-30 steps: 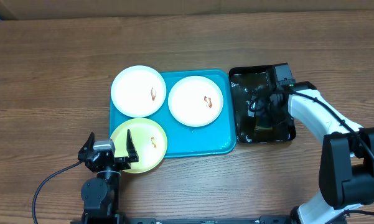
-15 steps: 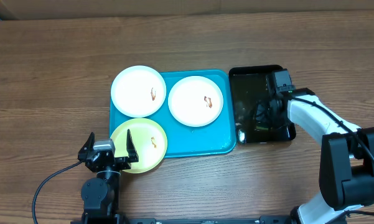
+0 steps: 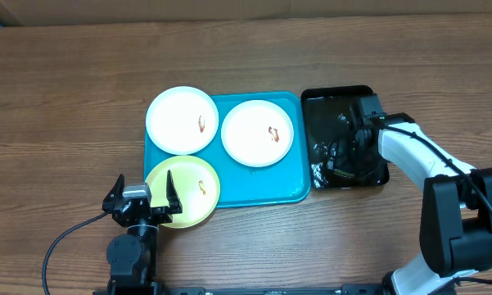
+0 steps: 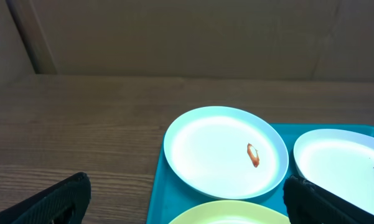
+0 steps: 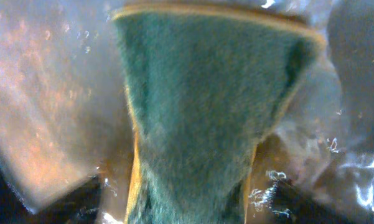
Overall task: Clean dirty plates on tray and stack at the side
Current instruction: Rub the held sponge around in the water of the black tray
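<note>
Plates are all sitting smeared on the turquoise rectangular plastic tray [image 3: 233, 184]: round left white plate [image 3: 182, 120], right white plate [image 3: 257, 133], pale yellow-green plate [image 3: 182, 192]. None is cleaned or stacked yet. Left tool [image 3: 143, 195] is gaping fully, empty. Right tool [image 3: 349, 146] is reaching into the glossy black tray [image 3: 331, 92] over a green scouring sponge [image 5: 205, 93]; whether it is gripping cannot be told.

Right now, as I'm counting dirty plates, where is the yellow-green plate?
Overhead view: the yellow-green plate overhangs the near-left corner of the turquoise tray, just right of the left gripper.

Overhead, left wrist: shared plates [image 3: 182, 120]
</note>
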### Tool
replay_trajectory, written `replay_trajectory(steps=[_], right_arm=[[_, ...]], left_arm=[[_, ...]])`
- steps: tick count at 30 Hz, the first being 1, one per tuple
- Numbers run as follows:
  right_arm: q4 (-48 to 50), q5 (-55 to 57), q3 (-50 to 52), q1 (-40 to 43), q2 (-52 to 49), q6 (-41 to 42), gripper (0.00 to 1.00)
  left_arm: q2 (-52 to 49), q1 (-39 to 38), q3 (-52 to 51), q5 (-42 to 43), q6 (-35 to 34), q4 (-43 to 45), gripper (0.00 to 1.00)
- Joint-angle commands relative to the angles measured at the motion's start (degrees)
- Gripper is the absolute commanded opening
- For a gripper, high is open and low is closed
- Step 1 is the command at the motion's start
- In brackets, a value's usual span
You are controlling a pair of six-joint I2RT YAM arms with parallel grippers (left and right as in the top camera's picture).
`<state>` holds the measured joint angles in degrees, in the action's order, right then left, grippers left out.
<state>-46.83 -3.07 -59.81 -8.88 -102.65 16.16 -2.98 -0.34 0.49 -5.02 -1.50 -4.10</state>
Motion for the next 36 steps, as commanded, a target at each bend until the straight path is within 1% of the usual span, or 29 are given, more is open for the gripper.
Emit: replay_trajectory(steps=[1, 2, 4, 5, 7, 8, 10, 12, 13, 14, 17, 23, 25, 26, 27, 29, 34, 35, 36], right_arm=[[2.49, -0.92, 2.69, -0.04, -0.24, -0.07, 0.21], [2.89, -0.98, 2.99, -0.04, -0.24, -0.04, 0.04], [1.6, -2.69, 2.32, -0.04, -0.22, -0.07, 0.04], [-0.07, -3.98, 1.22, -0.04, -0.22, -0.09, 0.07], [-4.55, -5.33, -2.23, -0.04, -0.22, -0.09, 0.53], [-6.64, -5.31, -4.17, -0.04, -0.22, -0.11, 0.62], [-9.99, -4.52, -8.2, -0.04, -0.22, -0.13, 0.78], [-10.64, -2.27, -10.82, -0.04, -0.22, -0.11, 0.9], [-10.1, -0.98, -11.21, -0.04, -0.22, -0.09, 0.98], [-9.16, 0.2, -11.21, -0.04, -0.22, -0.07, 1.0], [-6.84, 3.82, -10.14, -0.04, -0.26, -0.04, 1.0], [-5.68, 3.48, -7.3, -0.04, -0.26, 0.31, 1.0], [-5.6, 3.45, -6.97, -0.02, -0.26, 0.35, 0.8], [-5.49, 3.43, -6.73, -0.04, -0.26, 0.37, 0.75], [-5.05, 3.45, -6.19, -0.04, -0.26, 0.37, 0.73], [-3.3, 3.45, -4.55, -0.11, -0.26, 0.37, 0.73], [5.16, 3.41, 1.95, -0.09, -0.26, 0.5, 0.73], [5.99, 3.39, 2.67, -0.09, -0.26, 1.16, 0.7], [6.21, 3.39, 2.91, -0.09, -0.26, 1.77, 0.53]], left_arm=[[-0.02, 0.11, -0.17, -0.7, -0.17, 0.07, 1.0], [-0.02, 0.11, -0.17, -0.7, -0.17, 0.07, 1.0], [-0.02, 0.11, -0.17, -0.7, -0.17, 0.07, 1.0], [-0.02, 0.11, -0.17, -0.7, -0.17, 0.07, 1.0], [-0.02, 0.11, -0.17, -0.7, -0.17, 0.07, 1.0], [-0.02, 0.11, -0.17, -0.7, -0.17, 0.07, 1.0], [-0.02, 0.11, -0.17, -0.7, -0.17, 0.07, 1.0], [-0.02, 0.11, -0.17, -0.7, -0.17, 0.07, 1.0], [-0.02, 0.11, -0.17, -0.7, -0.17, 0.07, 1.0], [-0.02, 0.11, -0.17, -0.7, -0.17, 0.07, 1.0], [-0.02, 0.11, -0.17, -0.7, -0.17, 0.09, 1.0], [-0.02, 0.11, -0.17, -0.7, -0.17, 0.07, 1.0], [-0.02, 0.11, -0.17, -0.7, -0.17, 0.07, 1.0], [-0.02, 0.11, -0.17, -0.7, -0.17, 0.07, 1.0], [-0.02, 0.11, -0.17, -0.7, -0.17, 0.09, 1.0], [-0.02, 0.11, -0.17, -0.7, -0.17, 0.09, 1.0], [-0.02, 0.11, -0.17, -0.7, -0.17, 0.07, 1.0], [-0.02, 0.11, -0.17, -0.7, -0.17, 0.07, 1.0], [-0.02, 0.11, -0.17, -0.7, -0.17, 0.07, 1.0]])
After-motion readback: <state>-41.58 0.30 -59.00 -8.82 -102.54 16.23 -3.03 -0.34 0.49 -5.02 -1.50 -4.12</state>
